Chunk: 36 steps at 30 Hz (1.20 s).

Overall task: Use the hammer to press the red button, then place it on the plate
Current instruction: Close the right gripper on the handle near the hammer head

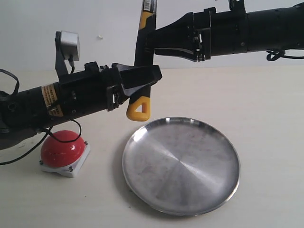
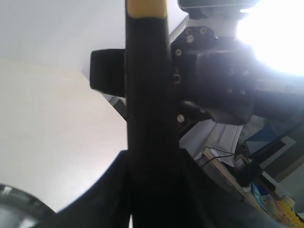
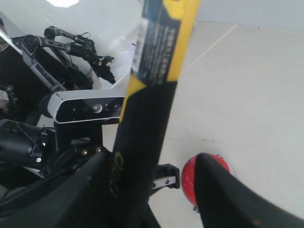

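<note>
1. The hammer (image 1: pixel 142 59) hangs upright in the air, yellow end down, above the far rim of the plate (image 1: pixel 180 166).
2. The left hand (image 1: pixel 147 78) clamps its lower handle.
3. The right hand (image 1: pixel 151 42) stands wide around the upper handle.
4. The red button (image 1: pixel 61 148) sits on the worktop (image 1: pixel 266 118), left of the plate.

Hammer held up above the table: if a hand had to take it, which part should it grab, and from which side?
The hammer stands nearly upright, yellow looped end down, so its straight black handle section is exposed sideways. Grip there, coming in level from the side, jaws closing across the handle, as the left gripper does.
</note>
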### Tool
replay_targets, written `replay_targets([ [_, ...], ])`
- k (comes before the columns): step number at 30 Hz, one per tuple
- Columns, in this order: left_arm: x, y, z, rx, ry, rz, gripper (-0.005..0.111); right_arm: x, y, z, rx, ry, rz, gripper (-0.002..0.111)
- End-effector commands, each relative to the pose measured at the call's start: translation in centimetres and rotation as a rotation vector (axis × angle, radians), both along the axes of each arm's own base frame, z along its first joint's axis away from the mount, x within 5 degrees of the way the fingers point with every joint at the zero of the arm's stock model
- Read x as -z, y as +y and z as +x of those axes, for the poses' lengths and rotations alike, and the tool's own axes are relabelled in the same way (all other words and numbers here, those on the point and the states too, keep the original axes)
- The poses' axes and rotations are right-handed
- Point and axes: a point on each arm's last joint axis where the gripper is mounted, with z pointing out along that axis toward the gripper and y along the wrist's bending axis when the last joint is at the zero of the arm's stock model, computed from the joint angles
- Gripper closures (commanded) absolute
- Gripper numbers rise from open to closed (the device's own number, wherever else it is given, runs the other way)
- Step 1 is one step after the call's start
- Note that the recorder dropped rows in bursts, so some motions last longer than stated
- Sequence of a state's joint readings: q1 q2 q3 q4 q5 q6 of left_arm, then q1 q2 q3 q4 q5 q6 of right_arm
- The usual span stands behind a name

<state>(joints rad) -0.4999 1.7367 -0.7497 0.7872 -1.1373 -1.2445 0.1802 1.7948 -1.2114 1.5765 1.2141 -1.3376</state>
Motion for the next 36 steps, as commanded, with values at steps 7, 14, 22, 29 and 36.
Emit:
replay_targets([
  [7, -2.2, -0.1, 0.2, -0.002, -0.086, -0.106, 0.107, -0.7, 0.9, -0.1, 0.0, -0.073, 0.067, 0.051],
  [14, -2.1, -0.1, 0.0, 0.02, -0.094, -0.091, 0.107, -0.9, 2.6, -0.8, -0.036, -0.099, 0.095, 0.051],
  [22, -2.0, -0.2, 0.0, 0.026, -0.096, -0.088, 0.107, -0.9, 2.6, -0.8, -0.036, -0.086, 0.094, 0.055],
  [29, -2.0, -0.2, -0.1, 0.032, -0.098, -0.084, 0.107, -0.6, 2.6, -0.7, -0.035, -0.074, 0.093, 0.084],
  [36, -1.9, -0.3, -0.2, 0.048, -0.103, -0.073, 0.084, 0.5, 2.7, -0.3, -0.033, -0.036, 0.086, 0.108],
])
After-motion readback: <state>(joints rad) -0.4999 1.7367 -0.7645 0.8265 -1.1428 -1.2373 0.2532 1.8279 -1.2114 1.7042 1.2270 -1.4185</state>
